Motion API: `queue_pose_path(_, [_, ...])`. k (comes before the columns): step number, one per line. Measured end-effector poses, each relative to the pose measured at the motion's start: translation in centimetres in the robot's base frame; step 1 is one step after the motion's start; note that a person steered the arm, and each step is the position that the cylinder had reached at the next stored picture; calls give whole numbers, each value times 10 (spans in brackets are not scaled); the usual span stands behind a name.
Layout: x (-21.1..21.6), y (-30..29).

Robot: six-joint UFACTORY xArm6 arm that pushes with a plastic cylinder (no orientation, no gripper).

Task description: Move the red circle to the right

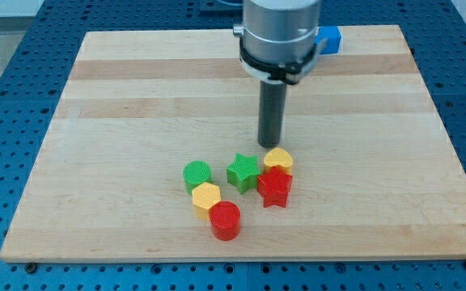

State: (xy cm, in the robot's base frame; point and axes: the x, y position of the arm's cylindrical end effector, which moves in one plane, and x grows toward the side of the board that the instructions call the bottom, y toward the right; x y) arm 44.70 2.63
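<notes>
Red circle nearest; my tip, a gripperless end effector holding nothing, seemingly just above yellow block.

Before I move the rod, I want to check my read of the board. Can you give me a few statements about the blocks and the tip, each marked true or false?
1. The red circle block lies nearest the view's bottom of the cluster. True.
2. My tip touches the red circle block. False: it stands apart, near the view's top of the yellow heart block.
3. The blue block sits inside the cluster. False: it lies alone by the wooden board's top edge.
4. The yellow hexagon block is just below the green circle block. True.
5. The red star block lies on the view's right of the green star block. True.
</notes>
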Motion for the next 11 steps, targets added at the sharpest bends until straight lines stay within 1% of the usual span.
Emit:
queue_pose_path(1, [-38,-64])
queue_pose_path(2, [-43,-153])
queue_pose_path(3, [-5,-203])
queue_pose_path(4, [66,-205])
queue_pose_path(5, [142,-188])
queue_pose_path(6, [149,-185])
queue_pose_path(7, [149,-149])
queue_pose_path(8, [150,-79])
queue_pose_path(10, [150,-70])
queue_pose_path(11, [145,-44])
